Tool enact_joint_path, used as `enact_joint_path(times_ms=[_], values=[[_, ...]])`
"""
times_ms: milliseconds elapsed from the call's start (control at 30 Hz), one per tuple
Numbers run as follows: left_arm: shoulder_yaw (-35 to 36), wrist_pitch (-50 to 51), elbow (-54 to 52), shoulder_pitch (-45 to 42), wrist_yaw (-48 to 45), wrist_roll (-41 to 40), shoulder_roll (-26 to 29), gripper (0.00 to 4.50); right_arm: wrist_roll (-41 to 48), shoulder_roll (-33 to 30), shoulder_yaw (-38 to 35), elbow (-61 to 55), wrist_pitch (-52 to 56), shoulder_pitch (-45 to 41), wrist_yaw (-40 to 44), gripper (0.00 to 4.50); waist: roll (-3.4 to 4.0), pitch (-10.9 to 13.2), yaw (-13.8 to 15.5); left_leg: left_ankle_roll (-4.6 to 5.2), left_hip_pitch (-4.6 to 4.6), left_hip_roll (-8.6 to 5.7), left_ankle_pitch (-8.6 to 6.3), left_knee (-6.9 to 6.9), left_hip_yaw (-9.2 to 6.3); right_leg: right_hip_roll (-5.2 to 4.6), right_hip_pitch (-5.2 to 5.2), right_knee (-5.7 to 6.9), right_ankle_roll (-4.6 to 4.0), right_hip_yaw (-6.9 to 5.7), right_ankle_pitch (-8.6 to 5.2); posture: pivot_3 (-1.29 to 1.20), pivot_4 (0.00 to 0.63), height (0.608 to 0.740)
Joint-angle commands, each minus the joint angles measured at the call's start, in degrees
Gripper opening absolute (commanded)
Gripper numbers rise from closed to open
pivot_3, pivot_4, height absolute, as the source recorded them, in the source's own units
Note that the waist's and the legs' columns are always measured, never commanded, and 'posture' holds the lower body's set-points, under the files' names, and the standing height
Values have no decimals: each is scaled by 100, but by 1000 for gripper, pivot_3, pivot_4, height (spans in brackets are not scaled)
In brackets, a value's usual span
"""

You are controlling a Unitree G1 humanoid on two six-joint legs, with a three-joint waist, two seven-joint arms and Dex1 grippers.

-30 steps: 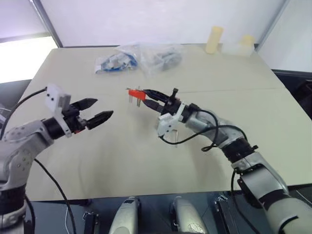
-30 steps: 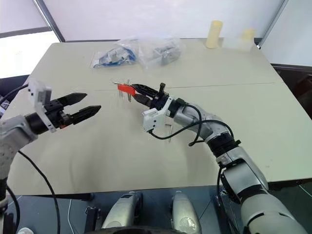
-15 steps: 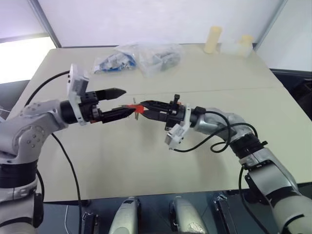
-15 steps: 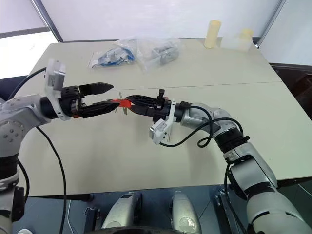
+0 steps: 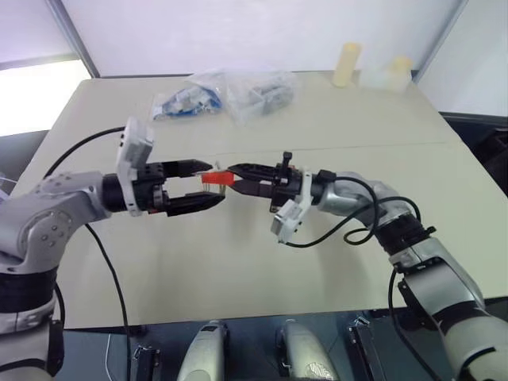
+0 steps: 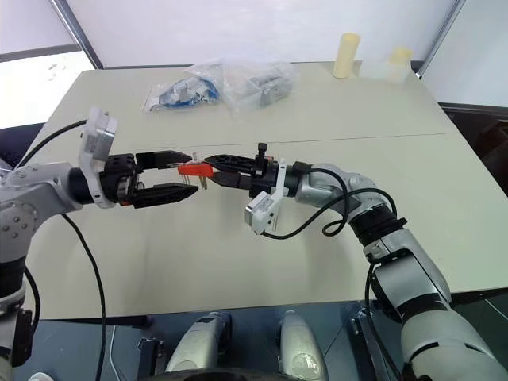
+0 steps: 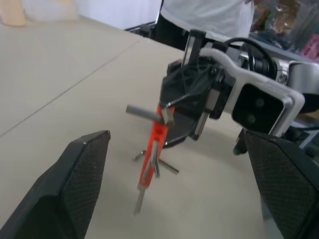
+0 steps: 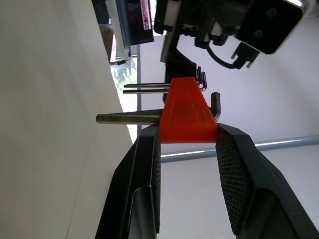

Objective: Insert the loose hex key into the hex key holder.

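Holder: the hex key holder (image 8: 188, 112), a red-orange block, is pinched at one end between the two black fingers of the right claw (image 5: 238, 175) and is carried in the air above the worktop (image 5: 238, 262), not resting on it.
Why held so: the block is gripped by its end, so that its keyed side is left free and presented towards the other arm; this is judged to be a hand-over or a shared hold.
Keys in the block: several grey keys are seen passing through it, their bent ends on one side and their straight shafts on the other.
Loose hex key: a small grey L-shaped rod (image 7: 168, 167) is seen lying on the worktop beneath the holder, apart from both claws; it is taken to be the loose hex key, though it is too small for certainty.
Left claw (image 5: 208, 184): its fingers are spread wide, one above and one below the holder's free end, with nothing clasped between them.
Background: clear plastic bags (image 5: 230, 94) are left at the far side of the worktop, well apart.
Progress: insertion is judged not yet begun.
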Motion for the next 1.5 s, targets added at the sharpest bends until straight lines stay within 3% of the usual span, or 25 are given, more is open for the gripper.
enact_joint_path(times_ms=[33,167,267,367,1200,1333,1400,1500], values=[[-10,-183,-114,15,-73,130,47,4500,253,64,-109,-104,-72,-114,79,993,0,0,1,0,0,0,0,0,0,0,0,0,0,0,0,0,150,740],[24,-182,-93,-4,-43,143,-9,4500,356,76,-94,-93,-105,-109,234,993,0,0,7,0,0,0,0,1,0,0,0,0,0,0,0,0,150,740],[45,-171,-92,33,-6,145,-59,3671,472,61,-84,-152,-149,-49,366,996,0,0,4,0,0,0,0,1,0,0,1,0,0,0,0,0,150,740],[41,-154,-120,42,47,144,-93,2269,522,67,-111,-160,-147,-32,458,996,0,0,4,0,0,0,0,1,0,0,1,0,0,0,0,0,150,740],[-98,-201,-110,-49,131,194,-275,2269,720,83,-204,-365,28,57,802,996,0,0,5,0,0,0,0,2,-1,0,0,1,0,0,0,0,150,740],[-67,-217,-105,-40,144,185,-270,1035,743,82,-209,-366,42,73,836,996,0,0,5,0,0,0,0,2,-1,0,0,1,0,0,0,0,150,740],[-48,-222,-103,-37,161,182,-272,48,750,87,-209,-366,46,83,853,996,0,0,5,0,0,0,0,2,0,0,0,1,0,0,0,0,150,740],[-35,-227,-105,-28,179,179,-282,48,764,99,-201,-384,64,105,879,996,0,0,5,0,0,0,0,2,-1,0,0,1,0,0,0,0,150,740]])
